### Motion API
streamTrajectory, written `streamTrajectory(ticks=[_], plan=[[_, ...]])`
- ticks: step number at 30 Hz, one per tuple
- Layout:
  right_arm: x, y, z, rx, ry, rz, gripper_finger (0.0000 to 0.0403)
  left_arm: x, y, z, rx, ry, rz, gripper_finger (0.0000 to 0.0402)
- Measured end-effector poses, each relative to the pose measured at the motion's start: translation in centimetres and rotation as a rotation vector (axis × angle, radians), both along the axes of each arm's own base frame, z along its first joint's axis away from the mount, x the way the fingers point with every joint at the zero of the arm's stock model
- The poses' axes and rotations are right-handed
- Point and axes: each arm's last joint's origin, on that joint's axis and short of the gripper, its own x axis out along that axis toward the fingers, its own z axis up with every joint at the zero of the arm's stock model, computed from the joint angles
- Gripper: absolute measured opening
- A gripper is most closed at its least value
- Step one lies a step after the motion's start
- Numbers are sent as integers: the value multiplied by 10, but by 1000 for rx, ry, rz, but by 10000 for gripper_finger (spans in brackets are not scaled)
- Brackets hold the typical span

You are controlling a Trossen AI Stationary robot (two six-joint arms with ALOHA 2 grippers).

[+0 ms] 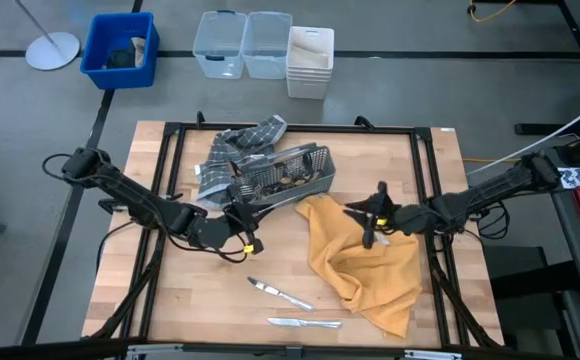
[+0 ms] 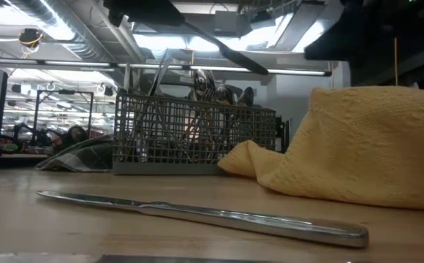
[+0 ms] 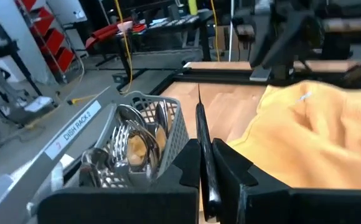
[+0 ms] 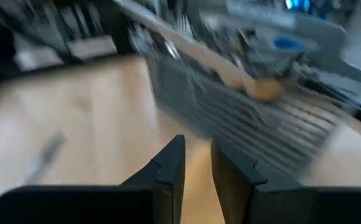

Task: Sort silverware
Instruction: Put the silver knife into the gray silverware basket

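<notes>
Two knives (image 1: 279, 293) lie sorted on the table (image 1: 190, 300); most silverware (image 3: 127, 146) waits in the caddy (image 1: 290, 172). My left gripper (image 3: 206, 163) clamps another knife (image 3: 204, 140); right gripper (image 1: 370, 222), part-open, holds nothing I can see.

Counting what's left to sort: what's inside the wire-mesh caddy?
The caddy holds a jumble of silverware, spoons clearest. An exact count is impossible: pieces overlap and the mesh hides lower parts.
</notes>
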Motion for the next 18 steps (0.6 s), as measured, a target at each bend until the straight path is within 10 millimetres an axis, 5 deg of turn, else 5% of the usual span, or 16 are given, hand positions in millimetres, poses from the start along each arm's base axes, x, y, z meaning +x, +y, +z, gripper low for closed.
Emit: streamTrajectory(ticks=[7, 18], plan=[[12, 4, -25, 56, -272, 7, 79, -2, 0, -7, -94, -124, 18, 8], [50, -11, -32, 124, -536, 52, 79, -1, -1, 7, -113, -308, -103, 9]])
